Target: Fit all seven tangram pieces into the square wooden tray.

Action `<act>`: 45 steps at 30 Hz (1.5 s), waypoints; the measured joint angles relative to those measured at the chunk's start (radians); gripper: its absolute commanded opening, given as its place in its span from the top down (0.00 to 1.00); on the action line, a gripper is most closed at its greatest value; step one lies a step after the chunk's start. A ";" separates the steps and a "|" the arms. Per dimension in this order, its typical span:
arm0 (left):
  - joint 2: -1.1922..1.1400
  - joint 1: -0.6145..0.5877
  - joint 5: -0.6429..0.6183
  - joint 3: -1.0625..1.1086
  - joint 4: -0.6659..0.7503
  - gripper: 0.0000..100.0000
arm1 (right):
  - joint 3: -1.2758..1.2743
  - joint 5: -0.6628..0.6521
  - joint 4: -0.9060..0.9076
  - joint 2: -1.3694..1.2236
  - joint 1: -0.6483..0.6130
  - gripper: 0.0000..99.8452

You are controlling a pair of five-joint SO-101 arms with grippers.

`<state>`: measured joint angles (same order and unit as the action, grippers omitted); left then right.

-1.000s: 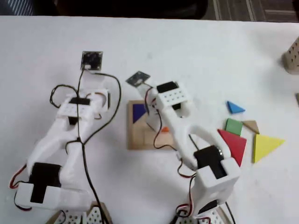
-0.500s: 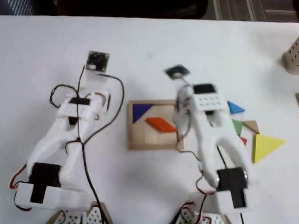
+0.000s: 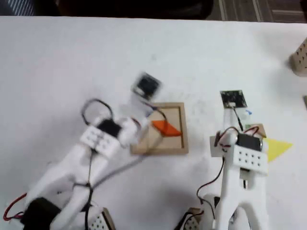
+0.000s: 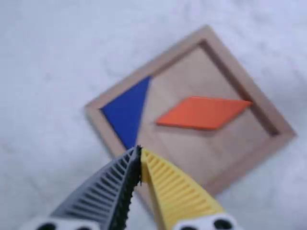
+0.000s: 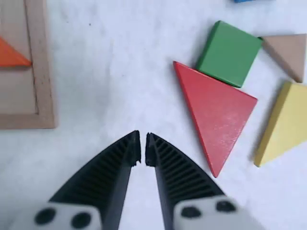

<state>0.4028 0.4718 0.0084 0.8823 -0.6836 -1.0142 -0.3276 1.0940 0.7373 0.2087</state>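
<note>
The square wooden tray [image 3: 182, 143] [image 4: 240, 72] lies mid-table. Inside it lie a blue triangle [image 4: 125, 111] in one corner and an orange parallelogram [image 3: 166, 127] [image 4: 204, 112] near the middle. My left gripper [image 4: 139, 154] is shut and empty, its tip over the tray's rim beside the blue triangle. My right gripper [image 5: 142, 143] is slightly open and empty above bare table between the tray's rim [image 5: 41, 72] and a red triangle [image 5: 216, 112]. Around it lie a green square [image 5: 229, 52], a tan triangle [image 5: 288, 55] [image 3: 257, 129] and a yellow triangle [image 5: 285, 124] [image 3: 277, 147].
The left arm [image 3: 103, 136] covers the tray's left side in the high view, and the right arm [image 3: 242, 155] hides the red and green pieces there. A small blue triangle [image 3: 247, 113] peeks out beyond the right arm. A beige holder with holes in it stands at the right edge.
The right arm left the orange parallelogram in the tray and drew back to the right, over the loose pieces. The left arm swung right to the tray's left side.
</note>
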 measured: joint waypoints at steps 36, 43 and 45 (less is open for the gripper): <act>-0.594 0.135 -0.107 -0.600 -0.213 0.98 | 0.000 0.002 -0.032 0.025 0.043 0.98; -0.454 0.193 -0.106 -0.368 -0.178 0.97 | -0.003 0.002 -0.032 0.025 0.043 0.98; -0.454 0.196 -0.106 -0.342 -0.157 0.97 | -0.003 0.002 -0.032 0.025 0.043 0.98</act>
<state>-0.0514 0.6682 -0.0974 0.5401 -0.8401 -1.0173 -0.3261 1.0618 0.7618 0.2516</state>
